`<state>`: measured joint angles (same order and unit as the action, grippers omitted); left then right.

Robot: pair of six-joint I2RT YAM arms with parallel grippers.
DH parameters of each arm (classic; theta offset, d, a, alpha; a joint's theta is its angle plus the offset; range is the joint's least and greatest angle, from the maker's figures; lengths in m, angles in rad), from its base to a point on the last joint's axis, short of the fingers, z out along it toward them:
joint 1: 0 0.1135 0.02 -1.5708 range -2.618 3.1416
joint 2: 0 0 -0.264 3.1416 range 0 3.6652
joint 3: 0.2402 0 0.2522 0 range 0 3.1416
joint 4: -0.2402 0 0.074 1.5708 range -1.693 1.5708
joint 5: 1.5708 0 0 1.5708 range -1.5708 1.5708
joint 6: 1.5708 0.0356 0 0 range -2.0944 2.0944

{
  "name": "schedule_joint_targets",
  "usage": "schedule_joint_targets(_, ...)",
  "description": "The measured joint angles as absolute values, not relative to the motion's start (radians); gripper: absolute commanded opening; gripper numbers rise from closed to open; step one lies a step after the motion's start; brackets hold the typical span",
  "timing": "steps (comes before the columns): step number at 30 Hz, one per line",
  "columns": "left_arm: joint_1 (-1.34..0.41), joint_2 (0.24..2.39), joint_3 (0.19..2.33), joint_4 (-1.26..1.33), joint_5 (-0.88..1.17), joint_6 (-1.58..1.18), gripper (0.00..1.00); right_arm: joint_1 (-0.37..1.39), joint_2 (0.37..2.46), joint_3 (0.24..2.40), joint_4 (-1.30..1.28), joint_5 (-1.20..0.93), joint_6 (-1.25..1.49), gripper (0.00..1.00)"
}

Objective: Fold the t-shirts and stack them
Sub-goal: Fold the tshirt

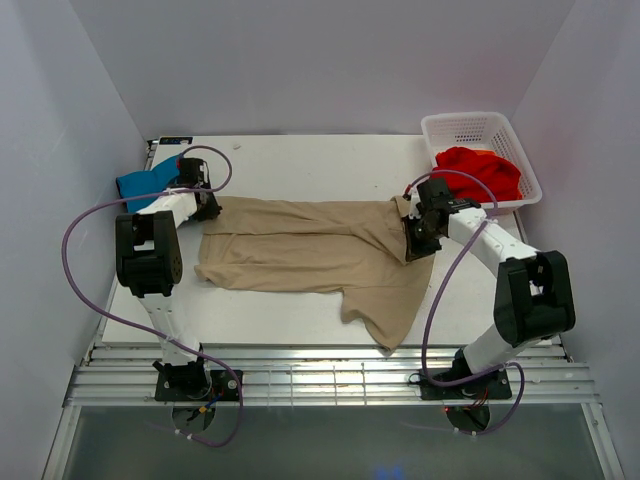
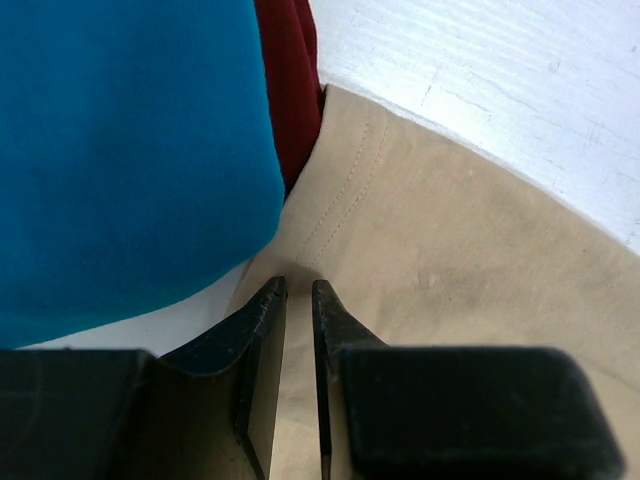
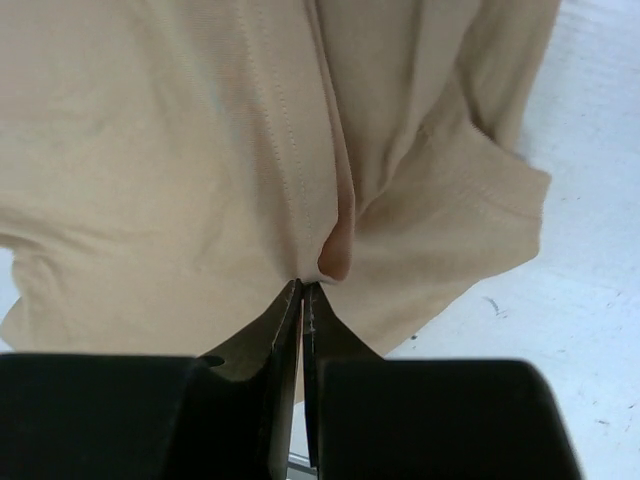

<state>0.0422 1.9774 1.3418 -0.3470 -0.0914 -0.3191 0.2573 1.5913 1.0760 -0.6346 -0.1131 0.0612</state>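
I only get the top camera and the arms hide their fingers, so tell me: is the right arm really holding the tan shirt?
Observer: Yes. The right fingers are shut on a pinched fold of the tan shirt.
Operator: And the left ones?
Observer: The left fingers stand a sliver apart over the tan hem; whether they pinch cloth, I cannot tell.
Operator: Anything hiding by the blue shirt?
Observer: A dark red shirt peeks out beside the teal shirt.
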Motion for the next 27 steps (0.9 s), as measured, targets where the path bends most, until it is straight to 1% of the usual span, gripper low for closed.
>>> schedule_joint_targets(5, 0.042, 1.977, 1.320, -0.337, -0.088, -0.320, 0.27, 0.332, 1.528, 1.067, -0.672, -0.079, 0.104, 0.08)
schedule_joint_targets(14, 0.042, 1.961, 1.285, -0.303, -0.088, -0.323, 0.26, 0.402, 1.529, 0.985, -0.766, -0.008, 0.170, 0.08)
schedule_joint_targets(15, 0.042, 1.959, 1.282, -0.302, -0.088, -0.323, 0.26, 0.407, 1.531, 0.985, -0.778, -0.002, 0.175, 0.11)
schedule_joint_targets(16, 0.042, 1.958, 1.281, -0.303, -0.088, -0.323, 0.26, 0.410, 1.533, 0.985, -0.785, 0.002, 0.178, 0.16)
schedule_joint_targets(17, 0.042, 1.956, 1.279, -0.302, -0.088, -0.323, 0.26, 0.413, 1.535, 0.985, -0.789, 0.006, 0.180, 0.24)
schedule_joint_targets(18, 0.042, 1.953, 1.274, -0.300, -0.088, -0.324, 0.26, 0.419, 1.539, 0.986, -0.793, 0.010, 0.182, 0.36)
schedule_joint_targets(21, 0.042, 1.938, 1.256, -0.300, -0.086, -0.327, 0.26, 0.427, 1.542, 1.000, -0.790, 0.020, 0.181, 0.47)
schedule_joint_targets(27, 0.042, 1.906, 1.222, -0.306, -0.077, -0.333, 0.26, 0.428, 1.583, 1.166, -0.709, 0.024, 0.176, 0.46)
